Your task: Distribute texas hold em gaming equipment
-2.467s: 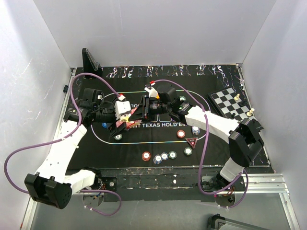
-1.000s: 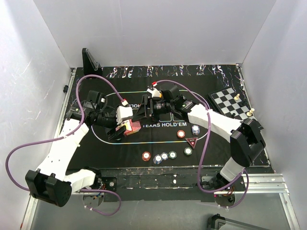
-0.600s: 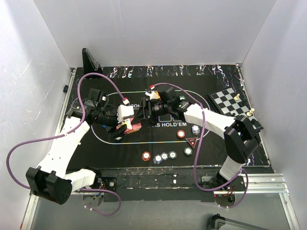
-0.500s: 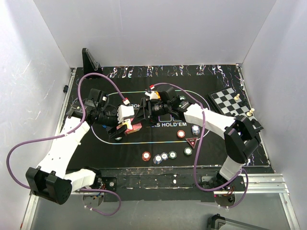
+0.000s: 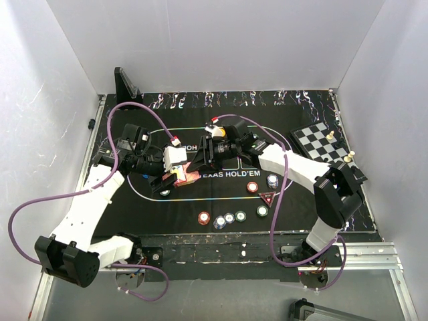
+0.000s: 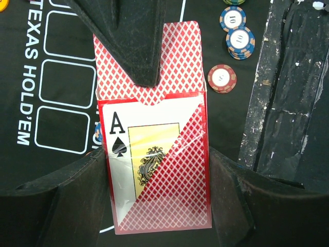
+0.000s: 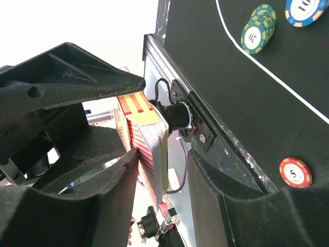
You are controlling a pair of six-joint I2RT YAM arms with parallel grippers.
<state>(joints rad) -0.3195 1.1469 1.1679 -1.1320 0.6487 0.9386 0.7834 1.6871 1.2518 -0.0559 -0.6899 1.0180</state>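
Note:
My left gripper [image 5: 175, 175] is shut on a red card box [image 5: 186, 175] with an ace of spades on its face, holding it above the black mat [image 5: 294, 207]. In the left wrist view the box [image 6: 154, 170] sits between my fingers [image 6: 77, 200], and red-backed cards [image 6: 180, 56] stick out of its far end. My right gripper [image 5: 200, 160] is open around that end. In the right wrist view the deck [image 7: 146, 144] is edge-on: one finger [image 7: 103, 206] touches it, the other stands apart. Chips [image 5: 229, 217] and a triangular marker [image 5: 267, 198] lie on the mat.
A chessboard [image 5: 321, 144] with pieces stands at the right rear. A black stand [image 5: 126, 85] is at the rear left corner. Single chips lie near the left arm [image 5: 164, 192] and at mid right [image 5: 252, 186]. White walls close in three sides.
My left gripper has carried the card box a little toward the front. My right gripper has opened wider at the box and now straddles its far end.

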